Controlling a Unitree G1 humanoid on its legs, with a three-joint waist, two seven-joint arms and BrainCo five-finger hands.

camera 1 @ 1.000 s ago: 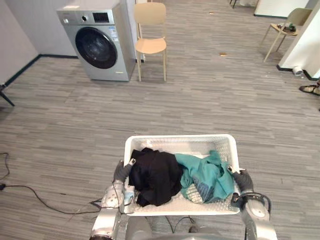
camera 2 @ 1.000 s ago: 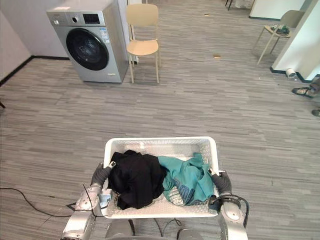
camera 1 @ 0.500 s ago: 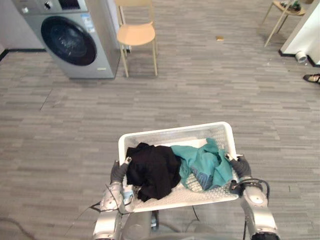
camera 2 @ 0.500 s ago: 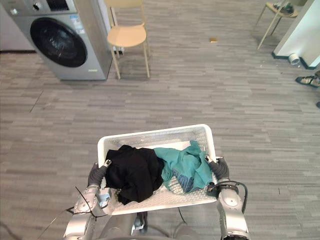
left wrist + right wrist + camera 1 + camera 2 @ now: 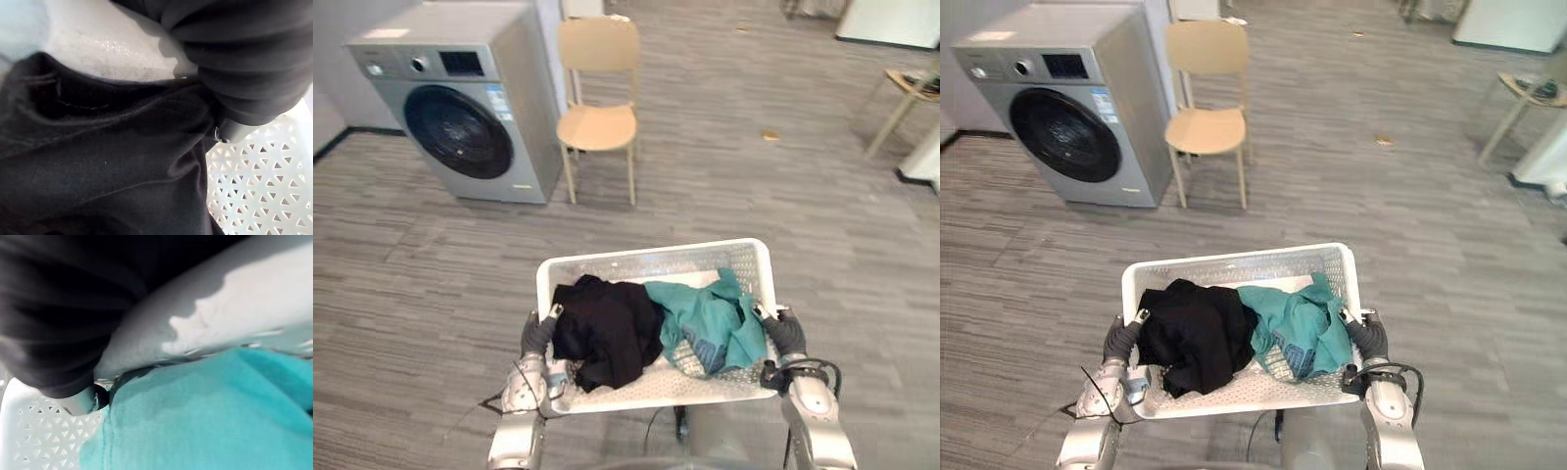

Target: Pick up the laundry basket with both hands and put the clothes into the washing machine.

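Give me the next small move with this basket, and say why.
Probably step forward and left toward the washer, keeping the basket level. The left hand and right hand grip its sides, clothes lie inside, and the washer stands well ahead, door shut.

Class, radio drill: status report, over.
Left hand, right hand gripping laundry basket rims. Clothes inside. Washing machine ahead-left, door closed; chair beside it.

White laundry basket holds black garment beside teal garment; grey washing machine stands well apart, shut.
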